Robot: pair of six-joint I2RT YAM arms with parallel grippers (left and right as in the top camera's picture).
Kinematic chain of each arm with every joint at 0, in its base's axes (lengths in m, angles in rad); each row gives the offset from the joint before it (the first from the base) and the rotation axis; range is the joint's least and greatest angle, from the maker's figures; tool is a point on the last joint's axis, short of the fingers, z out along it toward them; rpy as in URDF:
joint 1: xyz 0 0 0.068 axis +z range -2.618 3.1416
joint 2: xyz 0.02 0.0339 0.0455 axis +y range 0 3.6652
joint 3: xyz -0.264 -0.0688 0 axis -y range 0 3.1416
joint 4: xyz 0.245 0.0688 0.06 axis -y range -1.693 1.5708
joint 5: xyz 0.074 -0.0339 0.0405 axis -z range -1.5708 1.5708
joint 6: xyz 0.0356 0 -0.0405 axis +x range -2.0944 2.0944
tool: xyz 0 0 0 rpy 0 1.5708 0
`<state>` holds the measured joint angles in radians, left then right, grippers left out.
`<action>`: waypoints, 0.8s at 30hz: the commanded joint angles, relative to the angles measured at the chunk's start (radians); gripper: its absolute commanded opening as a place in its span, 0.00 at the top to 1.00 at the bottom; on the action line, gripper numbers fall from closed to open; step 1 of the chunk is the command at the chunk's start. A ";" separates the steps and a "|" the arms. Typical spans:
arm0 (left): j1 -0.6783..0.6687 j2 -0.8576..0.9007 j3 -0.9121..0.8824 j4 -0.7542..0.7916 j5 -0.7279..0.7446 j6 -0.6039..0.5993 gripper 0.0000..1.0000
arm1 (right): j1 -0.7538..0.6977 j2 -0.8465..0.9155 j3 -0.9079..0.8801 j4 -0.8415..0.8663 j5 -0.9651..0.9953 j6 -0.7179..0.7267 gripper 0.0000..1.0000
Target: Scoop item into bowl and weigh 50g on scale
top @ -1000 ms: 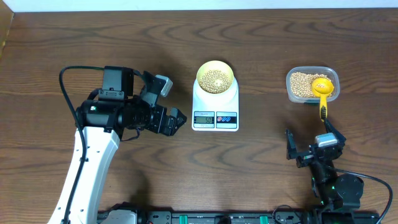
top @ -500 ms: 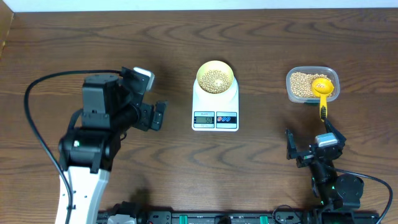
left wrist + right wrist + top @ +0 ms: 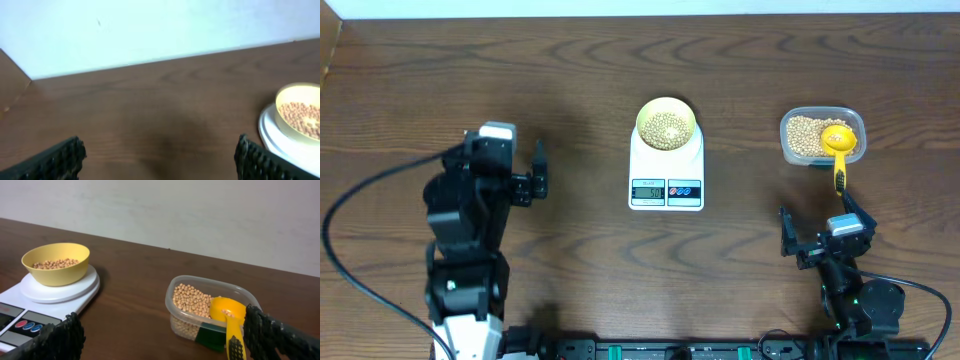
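Note:
The pale yellow bowl [image 3: 667, 125] holds beige beans [image 3: 667, 127] and stands on the white scale [image 3: 666, 170], whose display faces the near edge. My left gripper [image 3: 498, 158] is well left of the scale, pointing to the far wall, open and empty. In the left wrist view its jaws [image 3: 157, 162] frame bare wood, with the bowl [image 3: 300, 107] and scale [image 3: 280, 142] at the right edge. My right gripper [image 3: 823, 228] is open near the front edge, below the tub. Its wrist view shows the gripper [image 3: 165, 337] open, the bowl [image 3: 56, 262] on the scale [image 3: 55, 292], and more beans [image 3: 192, 300].
A clear plastic tub [image 3: 822, 137] of beans stands at the right, with a bright yellow scoop [image 3: 839, 150] resting in it, handle over the near rim. In the right wrist view the tub [image 3: 210, 305] and scoop [image 3: 229, 317] lie just ahead of the right finger.
My left arm has drawn back to the left, away from the scale, and its gripper has turned to face the far wall. The right arm, bowl and scoop have not moved.

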<state>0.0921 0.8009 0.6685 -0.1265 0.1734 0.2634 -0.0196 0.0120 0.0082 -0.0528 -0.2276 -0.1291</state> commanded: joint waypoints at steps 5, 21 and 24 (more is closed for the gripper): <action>0.010 -0.165 -0.187 0.140 0.027 -0.052 0.02 | 0.008 -0.007 -0.003 -0.003 0.008 -0.010 0.01; 0.010 -0.565 -0.426 0.248 0.012 -0.149 0.02 | 0.008 -0.007 -0.003 -0.003 0.008 -0.010 0.01; 0.010 -0.611 -0.464 0.278 0.012 -0.150 0.02 | 0.008 -0.007 -0.003 -0.003 0.008 -0.010 0.01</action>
<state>0.0967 0.2359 0.2394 0.1272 0.1844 0.1337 -0.0196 0.0120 0.0082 -0.0528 -0.2276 -0.1322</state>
